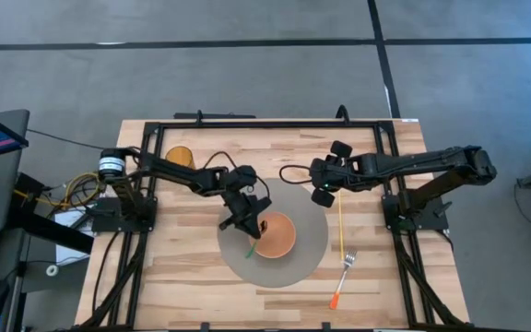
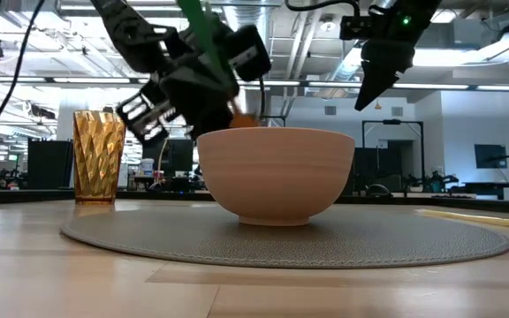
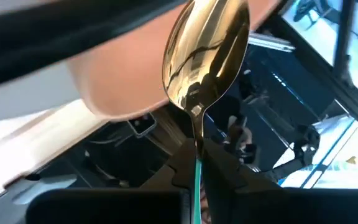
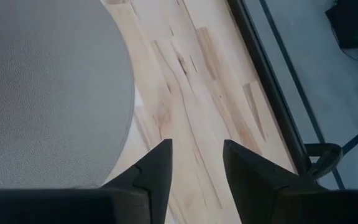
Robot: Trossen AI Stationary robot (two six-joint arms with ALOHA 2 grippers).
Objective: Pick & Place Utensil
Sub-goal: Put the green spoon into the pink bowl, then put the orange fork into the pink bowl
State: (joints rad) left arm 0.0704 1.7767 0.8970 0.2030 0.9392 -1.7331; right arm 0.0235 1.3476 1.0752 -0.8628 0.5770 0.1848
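High view takes in the wooden table, with a round grey mat near its middle and a terracotta bowl sitting on the mat. An amber tumbler stands at the far left of the table. To the right of the mat, on bare wood, lie a thin yellow stick and a fork with an orange handle, both untouched.

Left gripper hangs at the bowl's left rim, its fingers pinched on the green handle of a gold spoon. Its wrist view shows the spoon's bowl sticking out past the fingertips, close against the terracotta wall. From table level the gripper sits above and just behind the rim, tilted.

Right gripper waits over the table's far right part, beside the mat's edge, its fingers spread with nothing between them.

Judging by this, the carrying step is nearly done and the placing step is in hand. The next move calls for opening the fingers and letting the spoon drop into the bowl.
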